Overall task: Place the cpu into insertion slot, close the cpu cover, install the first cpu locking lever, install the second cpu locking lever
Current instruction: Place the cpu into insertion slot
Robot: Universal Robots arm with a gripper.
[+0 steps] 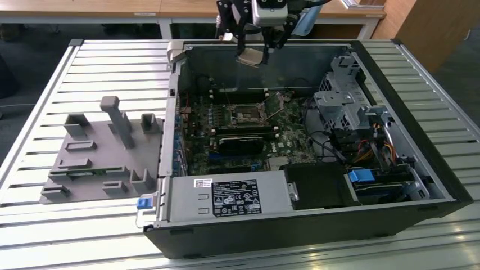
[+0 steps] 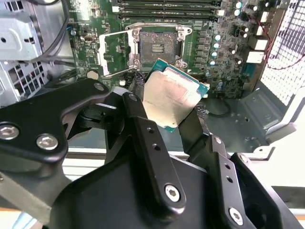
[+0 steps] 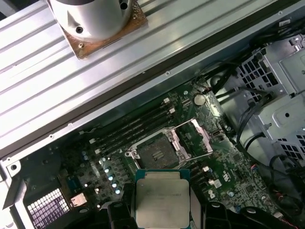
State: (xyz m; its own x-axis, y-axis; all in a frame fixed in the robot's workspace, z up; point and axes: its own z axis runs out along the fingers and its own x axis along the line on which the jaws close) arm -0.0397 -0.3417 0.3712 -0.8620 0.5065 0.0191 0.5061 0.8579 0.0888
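Fixture tray: a grey moulded fixture tray sits on the slatted table at 9 o'clock in the exterior view, well apart from my work.
Case: the open computer case lies from the middle out to 3 o'clock.
Gripper: my gripper hangs at 12 o'clock, over the case's far wall. Its fingers are pinching the cpu by two opposite edges.
Cpu position: it is held in the air, apart from the circuit board and not yet seated.
Slot: the insertion slot is near the middle, at 6 o'clock from the gripper, with its dark centre bare.
Cover: the cpu cover is swung open just beside the slot.
Handling: I judge the chip light, thin and stiff. Its metal lid looks slick and its underside is likely fragile, so I'd grip the edges only, as I do now.
Pointing: the chip is square, so it has no real long axis. It hangs tilted, with the silvery face turned to the second wrist view and the green rim showing around it.
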